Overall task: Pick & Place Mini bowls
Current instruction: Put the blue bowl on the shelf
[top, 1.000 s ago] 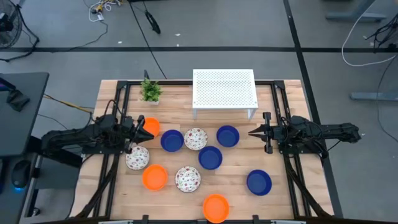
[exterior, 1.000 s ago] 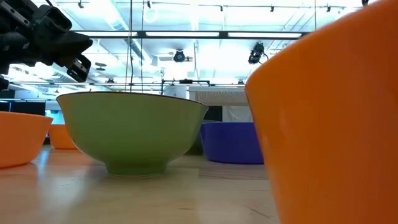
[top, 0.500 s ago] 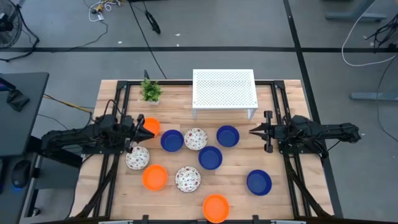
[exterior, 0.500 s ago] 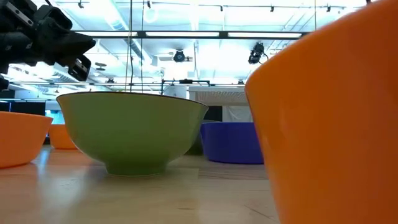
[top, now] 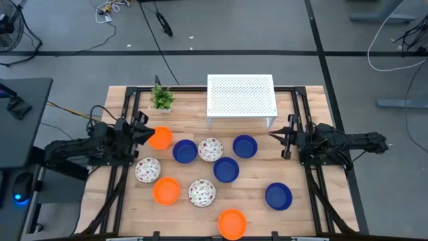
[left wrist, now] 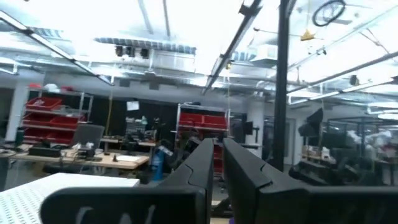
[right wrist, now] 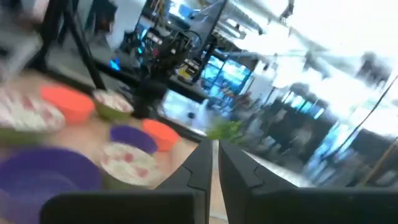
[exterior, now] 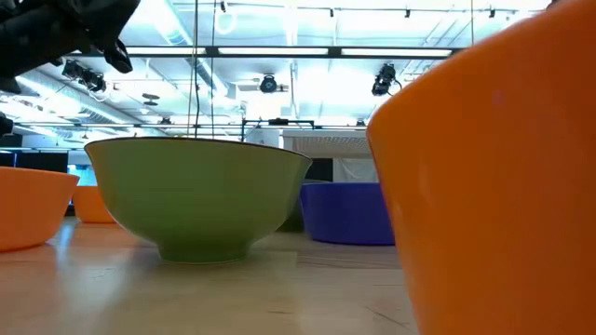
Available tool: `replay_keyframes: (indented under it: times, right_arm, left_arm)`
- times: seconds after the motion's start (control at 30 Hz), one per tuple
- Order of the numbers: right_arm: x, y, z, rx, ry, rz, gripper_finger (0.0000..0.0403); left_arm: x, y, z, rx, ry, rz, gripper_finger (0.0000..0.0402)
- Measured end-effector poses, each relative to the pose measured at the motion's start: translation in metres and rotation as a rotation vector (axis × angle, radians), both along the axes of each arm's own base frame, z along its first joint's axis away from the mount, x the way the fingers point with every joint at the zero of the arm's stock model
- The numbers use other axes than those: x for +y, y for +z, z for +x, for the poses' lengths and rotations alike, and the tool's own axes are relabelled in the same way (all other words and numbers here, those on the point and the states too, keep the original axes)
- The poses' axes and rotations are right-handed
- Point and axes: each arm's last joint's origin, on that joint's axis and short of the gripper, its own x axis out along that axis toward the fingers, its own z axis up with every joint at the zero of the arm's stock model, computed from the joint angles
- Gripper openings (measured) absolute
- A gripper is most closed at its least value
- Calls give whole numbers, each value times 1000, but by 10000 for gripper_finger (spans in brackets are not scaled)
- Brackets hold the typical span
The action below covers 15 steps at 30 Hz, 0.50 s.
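Several mini bowls rest on their bases on the wooden table: blue ones [top: 184, 151], orange ones [top: 166, 191] and speckled white ones [top: 210, 149]. My left gripper [top: 146, 132] is shut and empty at the table's left. It is tipped upward, just left of the far-left orange bowl [top: 161, 138]. Its wrist view shows the closed fingers [left wrist: 216, 152] aimed at the room. My right gripper [top: 271, 136] is shut and empty at the table's right, pointing about level toward a blue bowl [top: 245, 146]. Its wrist view looks past the closed fingers [right wrist: 214, 149] over the bowls.
A white perforated stand [top: 242, 96] stands at the far middle, with a small green plant [top: 162, 98] to its left. In the low view a speckled bowl's green underside [exterior: 200, 195] and a big orange bowl [exterior: 494, 186] fill the front. Bare wood lies near the right front corner.
My left gripper has tipped its fingers upward and risen, drawing back a little toward the table's left edge; in the low view it has climbed to the picture's top corner. My right gripper has rolled slightly and tipped up a little. Both stay shut. No bowl has moved.
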Motion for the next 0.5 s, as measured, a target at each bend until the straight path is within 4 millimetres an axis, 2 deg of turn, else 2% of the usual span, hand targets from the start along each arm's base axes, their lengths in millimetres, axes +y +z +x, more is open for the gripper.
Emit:
replay_keyframes:
  times: [0.1,0.2,0.3,0.37,0.5]
  right_arm:
    - [-1,7,-1,-24,-94,-357,31]
    - [-1,10,-2,-28,-143,-584,31]
    - [-1,11,-2,-27,-171,-685,31]
    - [-2,18,-4,-89,-238,-730,31]
    - [-2,29,-8,-204,-278,-696,31]
  left_arm:
    - [1,-1,0,6,38,-27,39]
    - [3,0,0,0,89,-31,39]
    - [3,-1,0,4,114,-29,39]
    - [3,-1,0,3,115,-29,39]
    - [3,-1,0,3,114,-28,39]
